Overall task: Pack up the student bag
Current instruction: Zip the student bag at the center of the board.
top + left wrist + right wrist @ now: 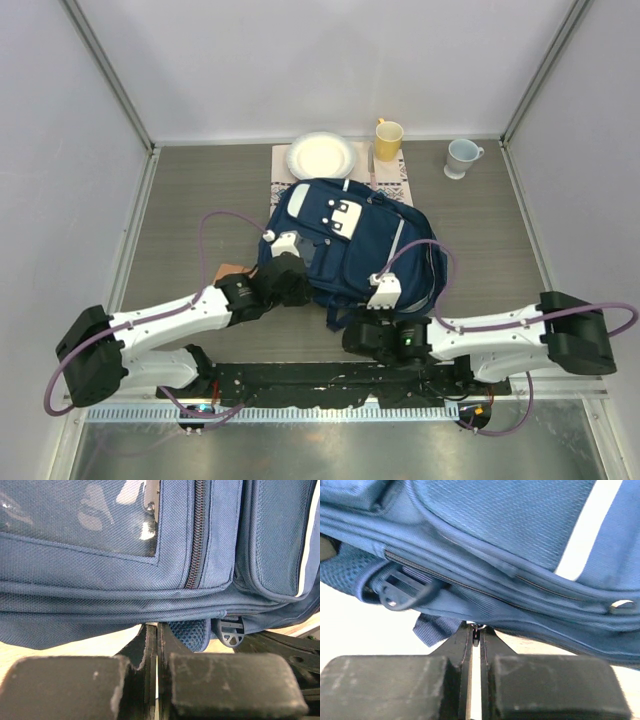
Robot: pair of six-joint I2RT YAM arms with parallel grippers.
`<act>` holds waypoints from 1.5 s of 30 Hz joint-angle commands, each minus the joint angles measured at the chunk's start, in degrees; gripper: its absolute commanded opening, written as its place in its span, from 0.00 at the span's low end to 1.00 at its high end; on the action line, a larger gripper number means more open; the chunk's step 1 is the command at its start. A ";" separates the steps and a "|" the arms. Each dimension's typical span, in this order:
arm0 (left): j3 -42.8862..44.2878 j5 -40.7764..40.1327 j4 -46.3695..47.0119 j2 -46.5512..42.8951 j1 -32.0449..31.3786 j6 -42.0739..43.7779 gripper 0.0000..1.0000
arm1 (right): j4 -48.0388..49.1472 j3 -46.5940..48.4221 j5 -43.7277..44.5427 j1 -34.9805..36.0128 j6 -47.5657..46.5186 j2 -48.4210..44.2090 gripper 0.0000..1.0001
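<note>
Left gripper [156, 630] is clenched at the near edge of the student bag [345, 250], which lies front-up at mid-table. Right gripper [476, 630] is likewise clenched at the bag's near edge, just under a zipper seam.

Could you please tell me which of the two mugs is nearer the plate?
The yellow mug, beside the white plate; the pale blue mug stands farther right.
</note>
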 commanded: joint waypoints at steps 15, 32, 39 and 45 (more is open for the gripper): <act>1.11 9.64 -0.93 -5.03 17.23 11.99 0.45 | 0.64 -9.70 -14.79 -0.57 -9.63 -16.48 0.01; -8.12 -0.80 -3.75 -19.63 2.65 -12.95 1.00 | 7.86 -7.77 -12.60 -0.83 -10.07 -13.84 0.01; -11.72 -6.18 3.97 -16.03 -5.71 -22.11 1.00 | 7.68 -7.59 -12.16 -0.92 -10.42 -15.68 0.01; -14.10 -11.53 14.87 -12.96 -10.98 -25.97 1.00 | 7.07 -8.64 -11.81 -0.83 -11.12 -17.18 0.01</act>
